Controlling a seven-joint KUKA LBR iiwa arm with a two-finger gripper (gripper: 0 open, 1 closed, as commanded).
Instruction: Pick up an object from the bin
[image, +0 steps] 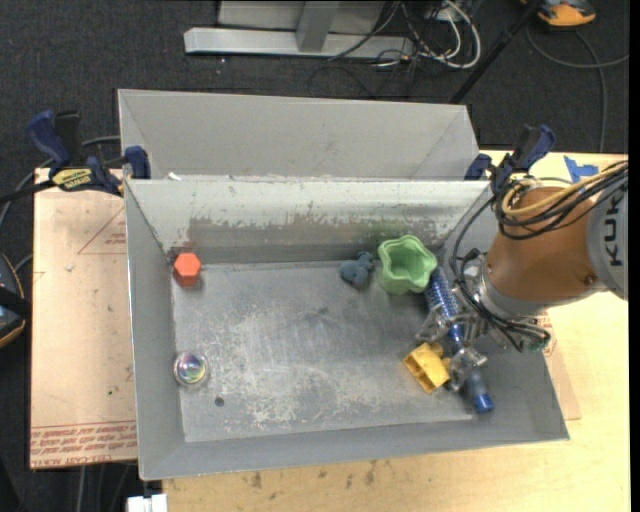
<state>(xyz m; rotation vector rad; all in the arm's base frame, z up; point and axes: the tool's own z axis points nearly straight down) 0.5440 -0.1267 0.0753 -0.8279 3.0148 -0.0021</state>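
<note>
My gripper is low in the bin's right part, close to the right wall. A small yellow block lies just below and left of it, touching or nearly touching it. A blue cylinder-like piece lies right below the gripper on the bin floor. A blue ribbed, spring-like piece runs up from the gripper toward a green scalloped cup at the back. Whether anything is held I cannot tell.
A small grey-blue figure sits left of the green cup by the back wall. An orange block rests in the back left corner. A shiny clear ball lies at the front left. The arm with its orange cover and cables comes in from the right.
</note>
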